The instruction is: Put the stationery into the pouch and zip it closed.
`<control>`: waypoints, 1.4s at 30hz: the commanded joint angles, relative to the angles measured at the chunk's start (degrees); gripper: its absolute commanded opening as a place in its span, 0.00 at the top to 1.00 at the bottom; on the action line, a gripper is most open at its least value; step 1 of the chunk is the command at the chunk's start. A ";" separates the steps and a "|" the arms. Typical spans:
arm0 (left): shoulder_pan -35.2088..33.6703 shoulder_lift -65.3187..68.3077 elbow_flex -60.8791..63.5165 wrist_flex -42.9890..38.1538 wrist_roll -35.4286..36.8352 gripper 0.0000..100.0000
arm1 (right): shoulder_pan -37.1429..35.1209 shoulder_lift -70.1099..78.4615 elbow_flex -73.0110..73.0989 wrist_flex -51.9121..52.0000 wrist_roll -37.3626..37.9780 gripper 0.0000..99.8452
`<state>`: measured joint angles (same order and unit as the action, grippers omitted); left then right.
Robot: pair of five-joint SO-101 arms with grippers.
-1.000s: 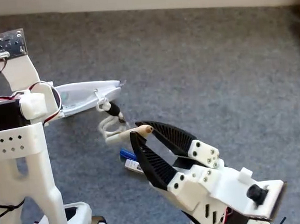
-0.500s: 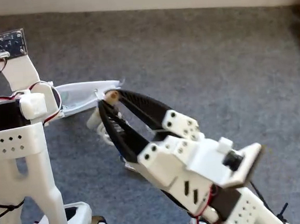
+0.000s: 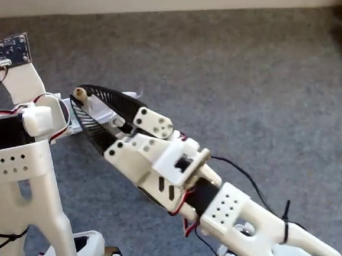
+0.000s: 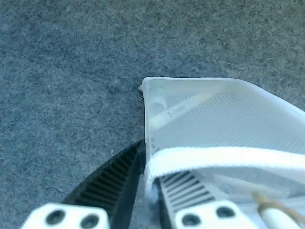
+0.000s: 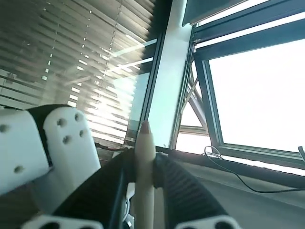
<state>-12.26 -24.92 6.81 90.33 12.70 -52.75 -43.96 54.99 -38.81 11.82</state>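
The pouch (image 4: 228, 114), a limp see-through mesh sleeve, lies at the left on the grey carpet, its white hem pinched in the left gripper (image 4: 148, 179). The right gripper (image 3: 80, 102), clamped on a pencil (image 5: 144, 143), hangs over the pouch. The pouch looks light and floppy, best held by that stiffer hem; the pencil, rigid and slim, may pivot. Print inside the pouch is too small to read.

The pouch (image 3: 99, 114) is mostly covered by the right gripper (image 3: 77, 101). One end of the pencil (image 5: 144, 162) is cut off at the picture edge.
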 commanded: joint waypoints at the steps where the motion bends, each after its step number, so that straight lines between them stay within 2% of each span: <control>1: 1.27 1.10 -0.13 -0.35 0.53 0.99 | 2.33 2.15 -3.47 -4.70 1.41 0.99; 8: 1.27 1.10 -0.13 -0.35 0.44 0.99 | 5.32 7.16 -3.38 -4.26 1.49 0.99; 16: 1.27 1.10 -0.13 -0.53 0.44 0.99 | 6.11 7.52 -3.91 13.05 1.49 0.99; 23: -1.01 1.10 -0.13 -0.62 0.44 0.99 | 6.29 7.52 -7.78 22.37 1.58 0.99; 28: -1.80 1.10 -0.13 -0.70 0.44 0.99 | 8.04 7.52 -11.21 30.73 1.14 0.89; 30: -1.80 1.10 -0.13 -0.70 0.44 0.99 | 8.22 7.52 -11.47 31.96 1.14 0.85; 42: -1.80 1.10 -0.04 -0.53 0.44 0.99 | 7.87 5.32 -11.30 33.27 1.14 0.85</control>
<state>-13.32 -24.92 6.64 90.33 12.70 -45.27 -35.96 47.16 -6.64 12.62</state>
